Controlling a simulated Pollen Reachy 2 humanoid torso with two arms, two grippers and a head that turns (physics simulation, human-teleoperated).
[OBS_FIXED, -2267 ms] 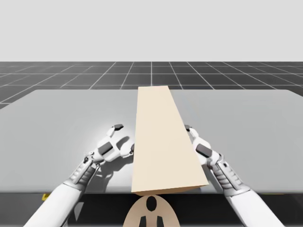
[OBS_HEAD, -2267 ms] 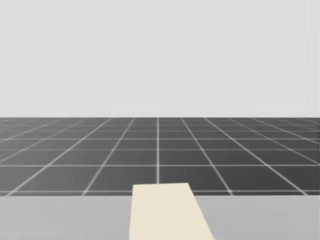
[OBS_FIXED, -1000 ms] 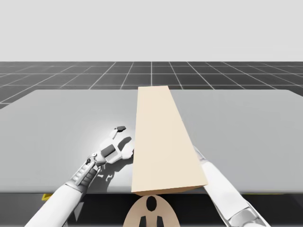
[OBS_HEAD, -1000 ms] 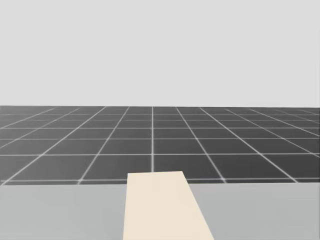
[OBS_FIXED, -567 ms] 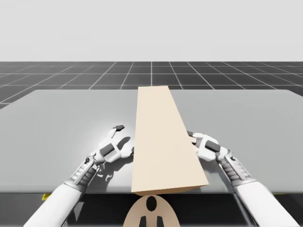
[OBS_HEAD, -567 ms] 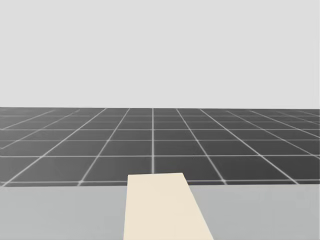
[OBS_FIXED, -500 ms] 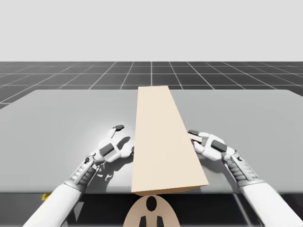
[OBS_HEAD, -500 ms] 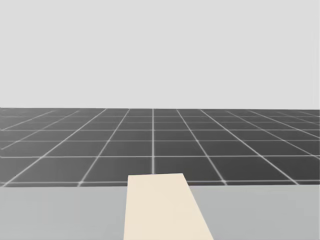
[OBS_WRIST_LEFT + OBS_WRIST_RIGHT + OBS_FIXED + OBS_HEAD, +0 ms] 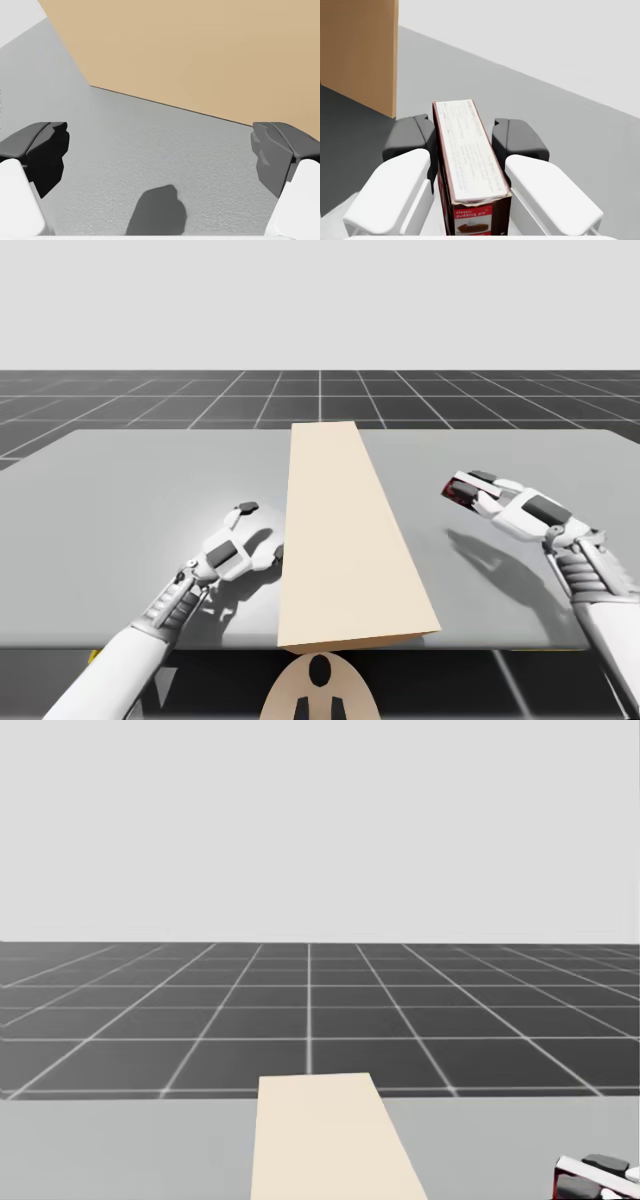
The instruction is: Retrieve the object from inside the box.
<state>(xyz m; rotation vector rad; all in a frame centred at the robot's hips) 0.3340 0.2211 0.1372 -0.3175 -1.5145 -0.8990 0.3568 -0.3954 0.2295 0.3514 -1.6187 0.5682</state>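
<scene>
A tall tan box (image 9: 347,530) stands in the middle of the grey table (image 9: 130,490); its top also shows in the head view (image 9: 325,1140). My right gripper (image 9: 462,489) is raised to the right of the box, shut on a small dark red carton (image 9: 458,492) with a white face (image 9: 469,159), both pads pressing its sides. In the head view this gripper's tip (image 9: 592,1178) appears at the lower right. My left gripper (image 9: 258,530) rests low on the table beside the box's left wall (image 9: 200,55), open with nothing between its fingers.
The table's front edge (image 9: 150,648) runs beneath my forearms. Bare grey table surface (image 9: 520,455) spreads to the right and left of the box. A dark gridded floor (image 9: 310,1010) lies beyond the far edge.
My right gripper has pulled away from the box's right side, rising and moving right with the red carton in it. The left arm has barely moved. My head has turned slightly.
</scene>
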